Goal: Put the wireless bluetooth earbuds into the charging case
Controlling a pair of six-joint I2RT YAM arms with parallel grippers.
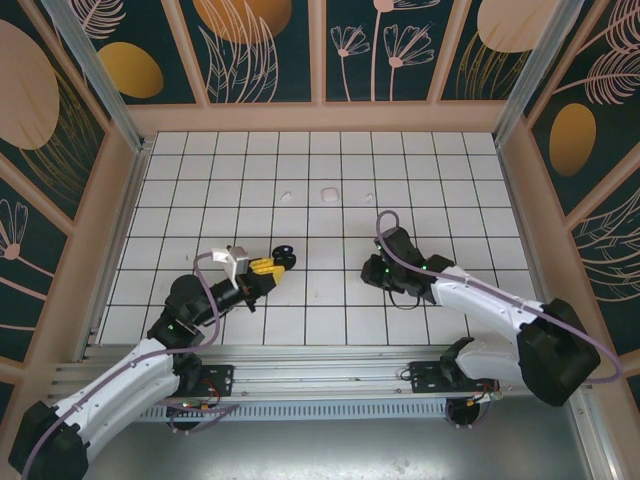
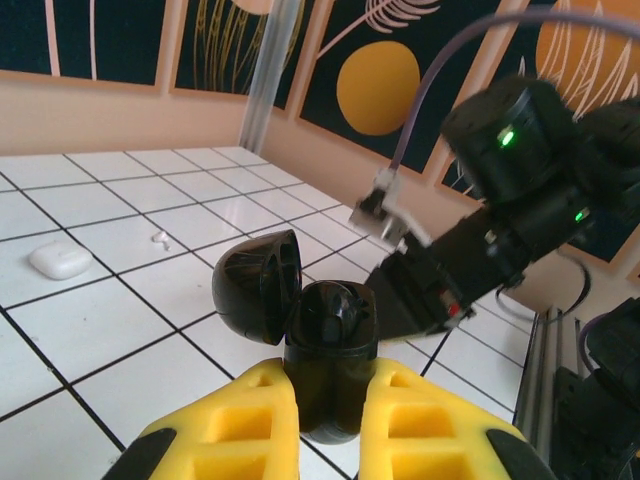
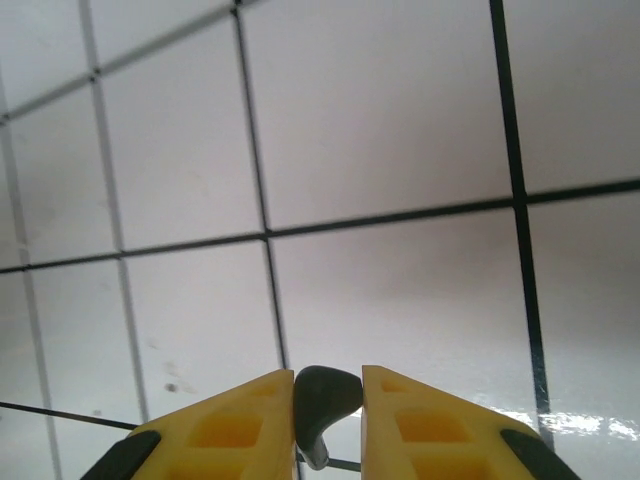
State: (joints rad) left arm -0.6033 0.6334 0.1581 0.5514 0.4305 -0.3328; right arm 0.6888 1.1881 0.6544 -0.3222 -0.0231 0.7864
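My left gripper (image 2: 330, 425) is shut on the body of the black charging case (image 2: 330, 350), holding it upright above the tiles. Its lid (image 2: 258, 285) is swung open to the left, and something glossy and dark lies in the well. In the top view that gripper (image 1: 268, 265) and the case (image 1: 285, 257) sit left of centre. My right gripper (image 3: 328, 400) is shut on a glossy black earbud (image 3: 325, 395), stem pointing down, just over the tiled floor. From above, the right gripper (image 1: 381, 272) points down at the table, a short way right of the case.
A white charging case (image 1: 327, 193) lies closed further back, with a small white earbud (image 1: 287, 196) to its left and another (image 1: 369, 197) to its right. The left wrist view shows that white case (image 2: 60, 262), one white earbud (image 2: 158, 238), and the right arm (image 2: 520, 190) close by.
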